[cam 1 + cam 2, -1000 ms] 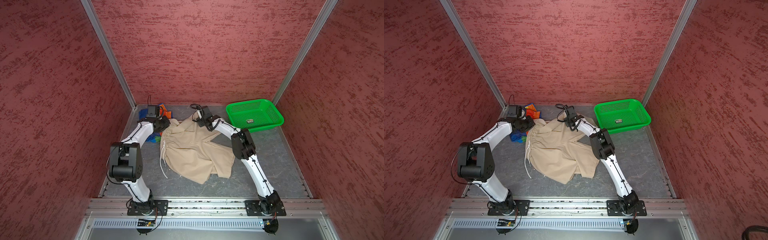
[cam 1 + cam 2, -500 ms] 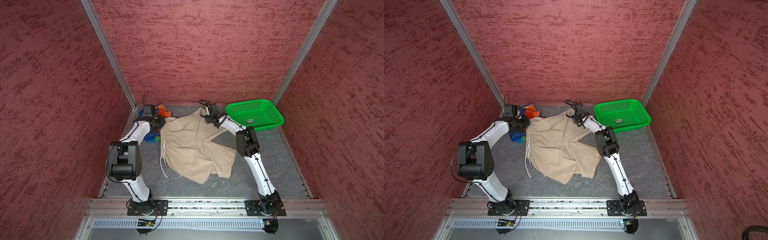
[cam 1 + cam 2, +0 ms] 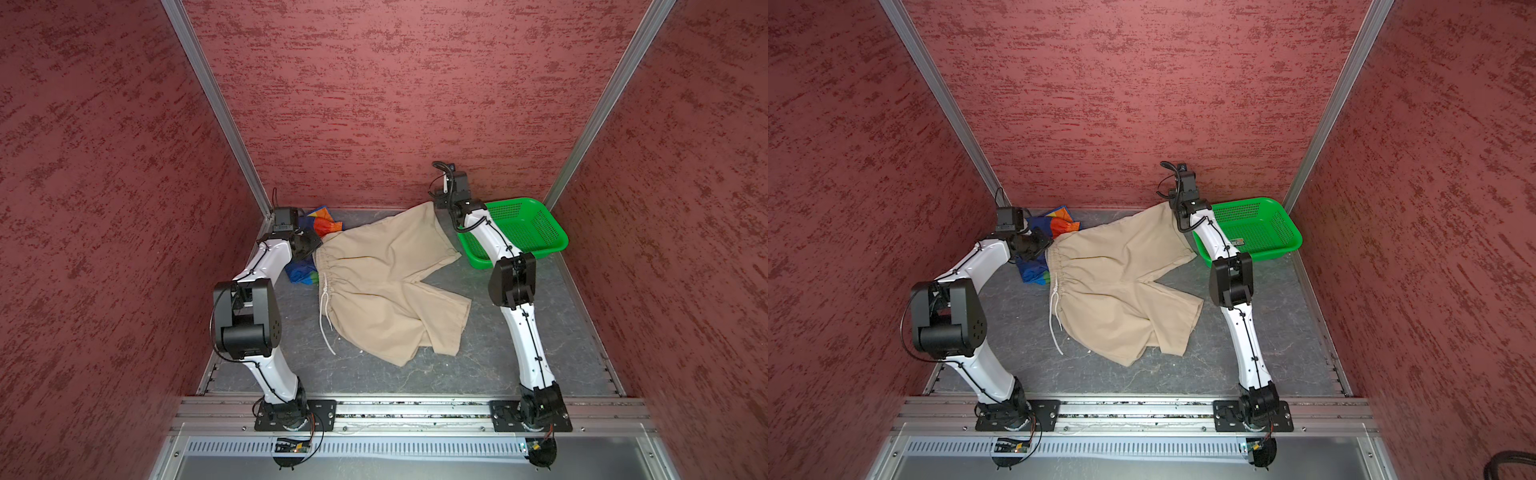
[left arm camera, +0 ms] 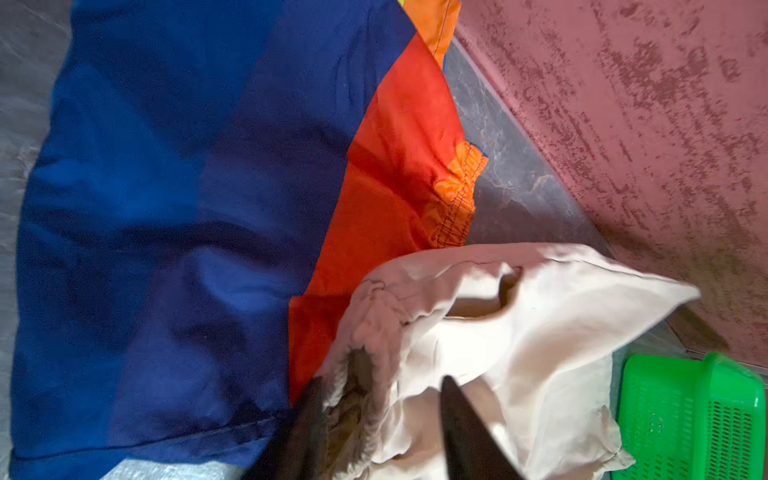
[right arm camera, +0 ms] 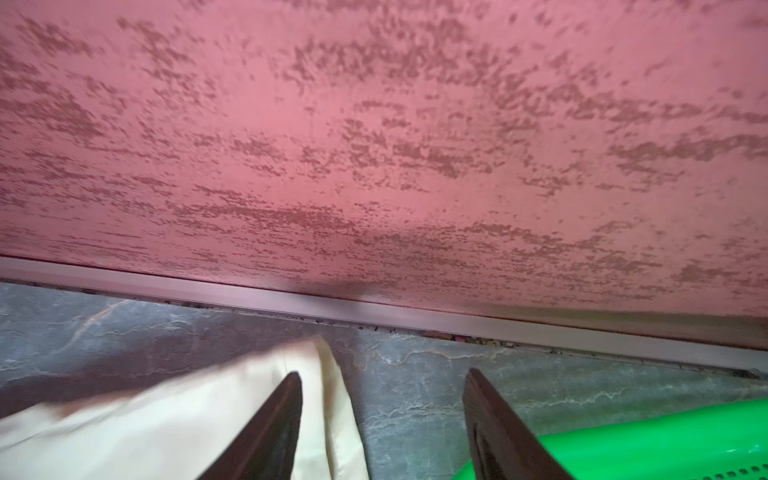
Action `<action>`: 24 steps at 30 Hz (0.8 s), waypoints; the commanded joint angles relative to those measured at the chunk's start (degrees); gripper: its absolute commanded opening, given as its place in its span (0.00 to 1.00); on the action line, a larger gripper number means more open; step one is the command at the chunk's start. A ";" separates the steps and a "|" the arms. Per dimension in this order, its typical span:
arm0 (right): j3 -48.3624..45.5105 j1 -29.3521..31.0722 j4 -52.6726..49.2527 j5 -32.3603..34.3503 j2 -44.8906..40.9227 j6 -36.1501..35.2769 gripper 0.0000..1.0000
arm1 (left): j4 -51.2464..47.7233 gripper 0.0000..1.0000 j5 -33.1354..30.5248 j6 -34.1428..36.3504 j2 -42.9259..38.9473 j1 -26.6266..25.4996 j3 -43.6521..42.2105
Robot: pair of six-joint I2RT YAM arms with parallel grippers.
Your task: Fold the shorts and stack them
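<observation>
Top views, both: beige shorts (image 3: 386,291) lie spread mid-table on the grey table (image 3: 498,361), with the waistband (image 3: 332,266) toward the left arm and the legs toward the right arm. One leg is stretched up to the back wall (image 3: 395,104), its far corner at the right gripper (image 3: 441,203). The other leg lies flat nearer the front rail. A white drawstring (image 3: 326,320) trails off the waistband onto the table. Rainbow-striped shorts (image 3: 323,222) sit in the back left corner, partly under the beige waistband and the left gripper (image 3: 312,246). A green basket (image 3: 540,249) stands in the back right corner, just beside the stretched leg. The jaw gap cannot be read from above on either arm.

Left wrist: the left gripper (image 4: 382,380) has its jaws set apart. The bunched end of the beige shorts (image 4: 519,332) sits loose between them and touches one finger (image 4: 309,415). The rainbow-striped shorts (image 4: 187,187) lie flat beneath, a broad blue panel with red and orange toward the wall. The basket (image 4: 706,395) shows at the frame edge.

Right wrist, slightly blurred: the right gripper (image 5: 384,372) has its jaws wide apart, with bare table (image 5: 415,399) in the gap. A hem corner of the beige shorts (image 5: 166,428) lies against one finger (image 5: 274,424). The other finger (image 5: 498,428) is over the basket (image 5: 665,436) rim.
</observation>
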 commanded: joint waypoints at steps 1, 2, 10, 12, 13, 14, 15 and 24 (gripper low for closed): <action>-4.50 1.45 -3.34 -1.43 -5.89 1.69 0.65 | -0.08 0.66 0.47 -0.76 -3.54 0.26 1.93; -7.84 1.97 -2.97 -1.66 -8.91 1.88 0.65 | -0.55 0.69 0.45 -0.81 -5.34 0.28 1.68; -50.84 11.51 1.66 5.04 -41.43 4.22 0.76 | -5.81 0.69 -2.11 1.25 -27.78 -1.38 -9.64; -60.92 12.82 -1.54 4.76 -49.37 9.61 0.79 | -8.84 0.63 -3.05 2.26 -33.59 -2.74 -14.08; -65.07 12.82 -2.97 3.65 -52.57 12.39 0.79 | -10.01 0.62 -3.33 2.46 -35.89 -3.37 -16.06; -69.31 12.75 -4.52 3.06 -55.92 15.04 0.79 | -11.29 0.61 -3.52 2.41 -38.31 -4.03 -18.56; -73.30 12.79 -6.12 2.44 -59.09 17.26 0.79 | -12.37 0.61 -3.61 2.24 -40.47 -4.94 -20.92; -92.47 10.27 -7.68 -4.05 -71.79 28.05 0.70 | -10.87 0.71 -5.31 -4.00 -48.98 -13.20 -39.46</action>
